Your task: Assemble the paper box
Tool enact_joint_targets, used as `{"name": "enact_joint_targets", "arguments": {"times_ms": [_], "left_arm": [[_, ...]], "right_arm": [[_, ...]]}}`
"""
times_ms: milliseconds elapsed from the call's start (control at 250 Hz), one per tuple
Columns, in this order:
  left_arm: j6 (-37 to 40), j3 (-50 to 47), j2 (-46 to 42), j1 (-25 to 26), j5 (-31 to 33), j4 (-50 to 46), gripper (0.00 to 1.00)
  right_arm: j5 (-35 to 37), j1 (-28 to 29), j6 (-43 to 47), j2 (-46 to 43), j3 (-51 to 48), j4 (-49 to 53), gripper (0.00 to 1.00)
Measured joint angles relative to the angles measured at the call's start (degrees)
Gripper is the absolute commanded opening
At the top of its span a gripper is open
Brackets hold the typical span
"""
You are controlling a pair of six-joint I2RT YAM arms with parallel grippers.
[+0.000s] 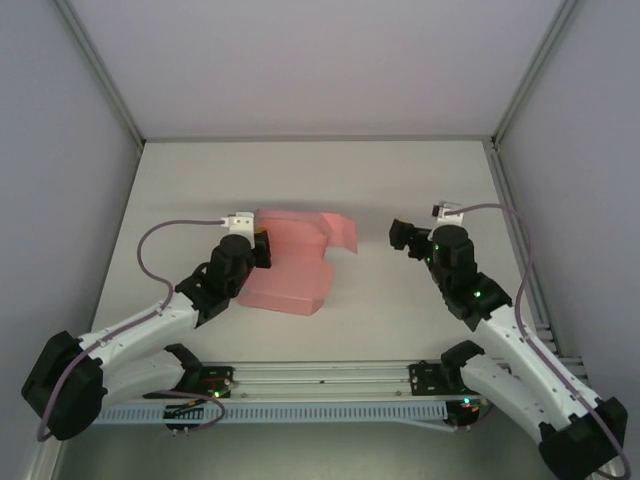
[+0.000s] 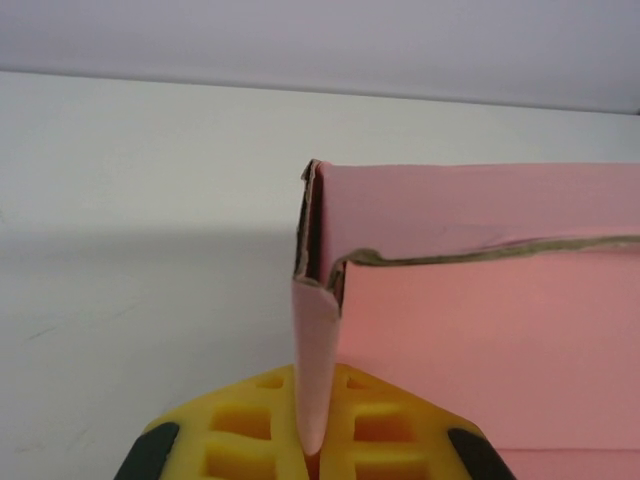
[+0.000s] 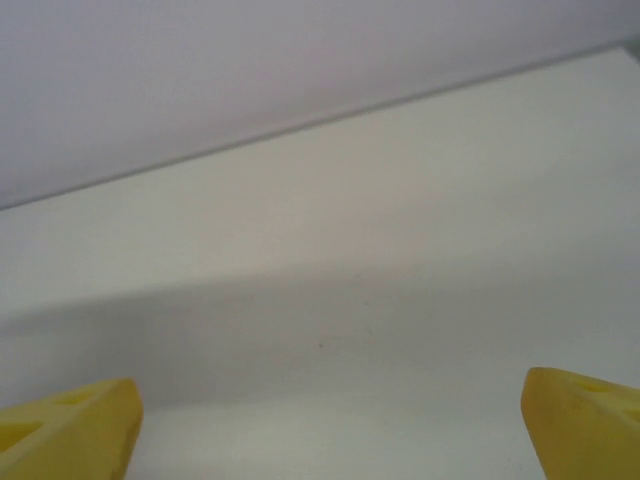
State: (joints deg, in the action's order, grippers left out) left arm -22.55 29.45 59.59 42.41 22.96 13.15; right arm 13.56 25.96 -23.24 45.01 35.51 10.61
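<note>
The pink paper box (image 1: 295,262) lies partly folded on the table's middle, one flap reaching out to the right. My left gripper (image 1: 258,245) is at its left edge, shut on an upright pink side flap (image 2: 318,370) pinched between the yellow pads (image 2: 250,420). The left wrist view has the box's folded wall (image 2: 480,330) running off to the right of that flap. My right gripper (image 1: 402,236) hovers to the right of the box, apart from it. Its yellow fingertips (image 3: 70,430) stand wide open with bare table between them.
The white table (image 1: 400,180) is fenced by grey walls at the back and both sides. An aluminium rail (image 1: 320,375) with the arm bases runs along the near edge. A mauve cable (image 1: 160,235) loops from the left wrist.
</note>
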Motion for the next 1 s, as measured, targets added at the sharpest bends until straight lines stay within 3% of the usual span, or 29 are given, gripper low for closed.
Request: {"name": "enact_joint_targets", "arguments": {"times_ms": [256, 423, 647, 1002], "left_arm": [[0.4, 0.0, 0.0, 0.0, -1.7, 0.1, 0.00], [0.4, 0.0, 0.3, 0.0, -2.1, 0.1, 0.00], [0.4, 0.0, 1.9, 0.0, -2.0, 0.1, 0.00], [0.4, 0.0, 2.7, -0.1, -1.7, -0.3, 0.00]], "right_arm": [[-21.9, -2.4, 4.5, 16.0, 1.4, -3.2, 0.84], [-32.1, 0.8, 7.8, 22.6, 4.7, -5.8, 0.82], [-37.8, 8.0, 11.7, 24.0, 7.0, -7.1, 0.81], [-37.4, 12.1, 12.3, 28.5, 8.6, -9.3, 0.75]]}}
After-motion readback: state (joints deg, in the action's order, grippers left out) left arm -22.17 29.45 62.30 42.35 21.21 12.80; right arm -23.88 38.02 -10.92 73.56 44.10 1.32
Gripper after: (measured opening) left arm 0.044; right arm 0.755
